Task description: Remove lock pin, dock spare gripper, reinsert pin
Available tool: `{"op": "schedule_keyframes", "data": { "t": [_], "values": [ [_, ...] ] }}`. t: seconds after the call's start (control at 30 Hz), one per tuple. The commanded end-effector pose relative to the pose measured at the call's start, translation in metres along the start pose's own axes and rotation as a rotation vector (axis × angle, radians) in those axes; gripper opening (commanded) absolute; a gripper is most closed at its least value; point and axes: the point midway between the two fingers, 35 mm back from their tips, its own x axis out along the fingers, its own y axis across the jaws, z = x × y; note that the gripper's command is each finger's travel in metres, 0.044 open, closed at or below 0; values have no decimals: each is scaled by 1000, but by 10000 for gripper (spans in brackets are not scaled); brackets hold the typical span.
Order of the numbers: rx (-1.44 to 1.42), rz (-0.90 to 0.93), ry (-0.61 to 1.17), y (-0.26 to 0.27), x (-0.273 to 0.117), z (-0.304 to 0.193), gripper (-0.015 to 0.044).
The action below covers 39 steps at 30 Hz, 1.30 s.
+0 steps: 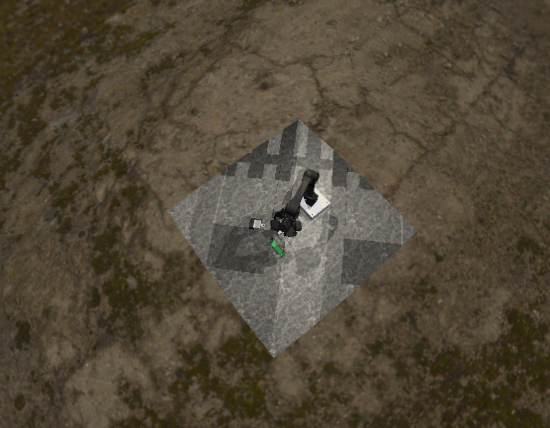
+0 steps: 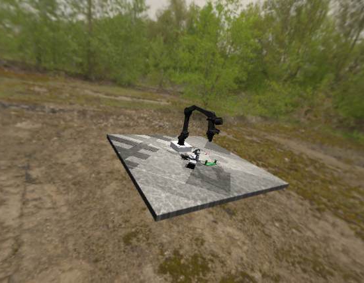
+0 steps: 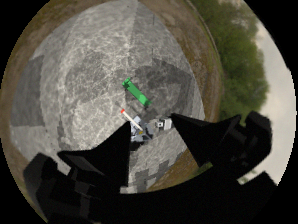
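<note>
My gripper (image 2: 210, 141) (image 3: 150, 119) is open and empty, pointing down high above the mount. The grey mount (image 2: 197, 157) (image 3: 139, 131) stands in front of the arm's base; the arm mostly covers it in the top view. The lock pin, a thin white rod with a red end (image 2: 206, 154) (image 3: 122, 111), sticks out from the mount. How deep it sits in the socket is too small to tell. The spare gripper, a small white and black block (image 1: 256, 224) (image 2: 191, 164) (image 3: 164, 123), lies beside the mount, apart from it.
A green bracket (image 1: 277, 248) (image 2: 210, 163) (image 3: 136, 92) with raised ends lies near the pin's red end. The arm stands on a white base (image 1: 317, 208) (image 2: 181, 147) behind the mount. All stand on a square grey slab (image 1: 300, 300) (image 2: 179, 195).
</note>
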Motion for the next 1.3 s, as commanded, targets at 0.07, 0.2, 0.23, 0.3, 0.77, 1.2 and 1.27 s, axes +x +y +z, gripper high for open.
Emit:
{"op": "schedule_keyframes", "data": {
  "t": [0.07,0.2,0.23,0.3,0.77,1.2,1.27],
  "values": [
    [-528,349,50,20,16,-27,300],
    [-528,349,50,20,16,-27,300],
    [-528,349,50,20,16,-27,300],
    [-528,349,50,20,16,-27,300],
    [-517,356,49,38,85,-34,300],
    [-517,356,48,43,101,-34,300],
    [-517,356,48,44,104,-35,300]
  ]
}}
